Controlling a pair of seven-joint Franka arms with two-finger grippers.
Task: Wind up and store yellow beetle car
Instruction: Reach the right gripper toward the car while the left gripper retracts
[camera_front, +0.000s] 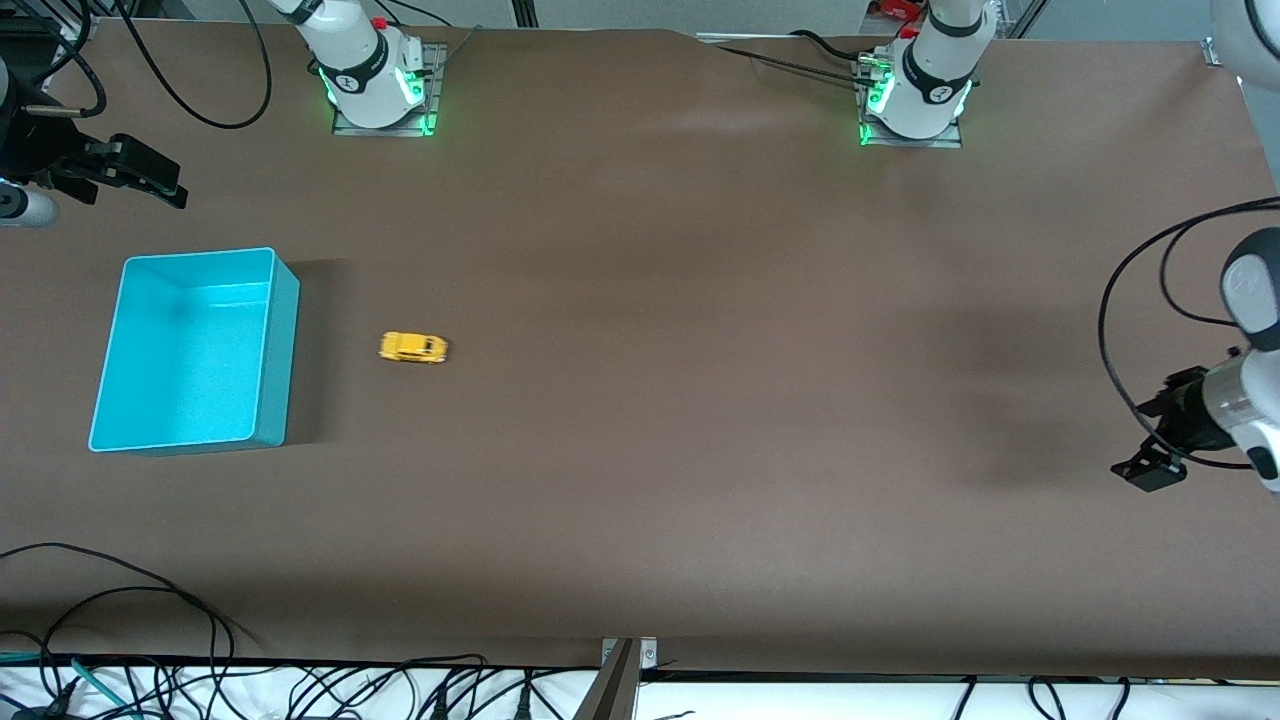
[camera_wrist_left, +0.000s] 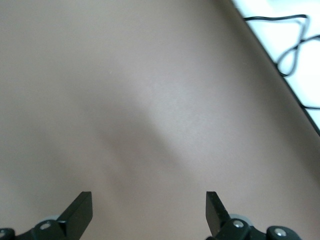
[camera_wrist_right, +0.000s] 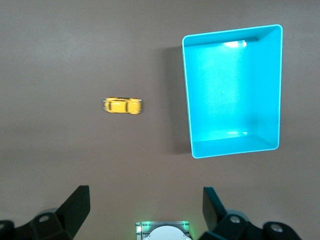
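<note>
Brown matting covers the whole table (camera_front: 700, 400), and you can see cables trailing along its edge nearest the front camera. Your yellow beetle car (camera_front: 413, 347) sits on the mat just beside the teal bin (camera_front: 283, 340), apart from it, toward the right arm's end of the table. From the front you get both arms held high at the table's ends: the right gripper (camera_front: 150, 180) over the mat near the bin, the left gripper (camera_front: 1150, 465) over bare mat at the left arm's end. Your right wrist view looks down into the bin, showing its bare floor, the car alongside, and that gripper's fingers (camera_wrist_right: 77, 202) spread wide. Your left wrist view shows only bare mat, a table edge with a looped cable (camera_wrist_left: 292, 45), and its fingers (camera_wrist_left: 80, 210) equally wide apart, holding nothing.
</note>
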